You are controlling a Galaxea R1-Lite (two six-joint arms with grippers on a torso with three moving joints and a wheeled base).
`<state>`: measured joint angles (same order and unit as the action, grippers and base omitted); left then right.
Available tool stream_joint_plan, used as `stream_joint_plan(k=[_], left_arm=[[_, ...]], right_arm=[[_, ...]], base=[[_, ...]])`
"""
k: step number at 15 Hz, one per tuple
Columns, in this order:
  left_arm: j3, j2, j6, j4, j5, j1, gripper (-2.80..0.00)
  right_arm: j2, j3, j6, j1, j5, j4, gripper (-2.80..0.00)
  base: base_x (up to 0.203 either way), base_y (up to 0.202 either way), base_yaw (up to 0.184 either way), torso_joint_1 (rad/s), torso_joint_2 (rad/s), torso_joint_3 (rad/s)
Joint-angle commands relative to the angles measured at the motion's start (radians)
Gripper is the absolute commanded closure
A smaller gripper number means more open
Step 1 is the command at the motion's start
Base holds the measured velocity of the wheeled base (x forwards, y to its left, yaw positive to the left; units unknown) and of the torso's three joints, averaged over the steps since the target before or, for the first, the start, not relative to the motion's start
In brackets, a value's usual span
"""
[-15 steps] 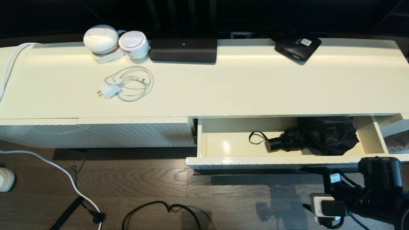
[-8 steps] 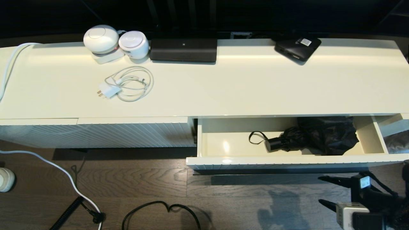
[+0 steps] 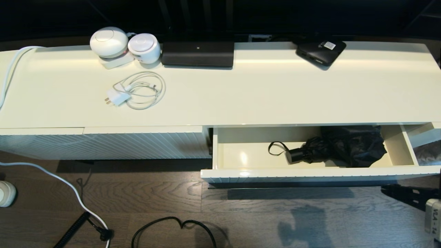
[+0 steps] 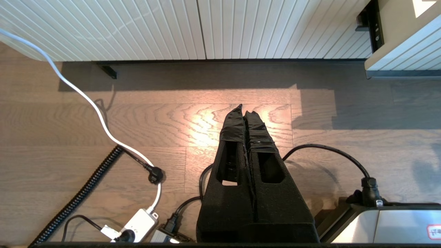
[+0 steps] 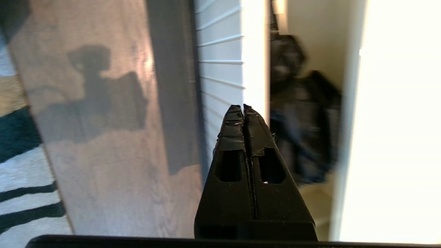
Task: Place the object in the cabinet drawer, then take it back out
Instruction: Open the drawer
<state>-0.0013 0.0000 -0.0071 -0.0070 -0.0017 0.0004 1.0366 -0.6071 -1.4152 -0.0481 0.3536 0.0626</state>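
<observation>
The cabinet drawer (image 3: 241,153) stands pulled out at the right half of the cabinet. The black folding umbrella (image 3: 344,146) lies inside it, baggy fabric to the right, short handle (image 3: 296,155) and wrist loop (image 3: 277,148) to the left. My right gripper (image 3: 385,188) is shut and empty, well above the floor in front of the drawer's right end. In the right wrist view this gripper (image 5: 243,106) points past the ribbed drawer front (image 5: 220,69) toward the blurred umbrella (image 5: 303,113). My left gripper (image 4: 244,109) hangs shut and empty over the wooden floor.
On the cabinet top sit two white round devices (image 3: 109,41), a black rectangular device (image 3: 198,53), a flat black box with a sticker (image 3: 320,51) and a white charger with coiled cable (image 3: 136,91). Cables (image 3: 172,224) lie on the floor. A ribbed panel (image 3: 103,144) closes the left half.
My right arm has drawn away from the drawer front toward the right, mostly leaving the head view. The drawer and umbrella have not moved.
</observation>
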Motion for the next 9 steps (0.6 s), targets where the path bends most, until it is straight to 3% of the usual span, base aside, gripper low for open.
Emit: stream_joint_plan(k=[1, 6, 9], left_arm=[[0.000, 0.000, -0.001, -0.001, 0.000, 0.001, 0.00], [0.000, 0.000, -0.001, -0.001, 0.000, 0.000, 0.00], [0.001, 0.000, -0.001, -0.001, 0.000, 0.000, 0.00]], right_arm=[[0.005, -0.083, 0.000, -0.001, 0.001, 0.040, 0.00], [0.208, -0.128, 0.004, -0.001, -0.027, 0.031, 0.00], [0.356, -0.163, 0.005, -0.003, -0.050, -0.045, 0.00]], base=[[0.000, 0.000, 0.000, 0.000, 0.00, 0.000], [0.000, 0.000, 0.000, 0.000, 0.00, 0.000], [0.000, 0.000, 0.000, 0.000, 0.00, 0.000]])
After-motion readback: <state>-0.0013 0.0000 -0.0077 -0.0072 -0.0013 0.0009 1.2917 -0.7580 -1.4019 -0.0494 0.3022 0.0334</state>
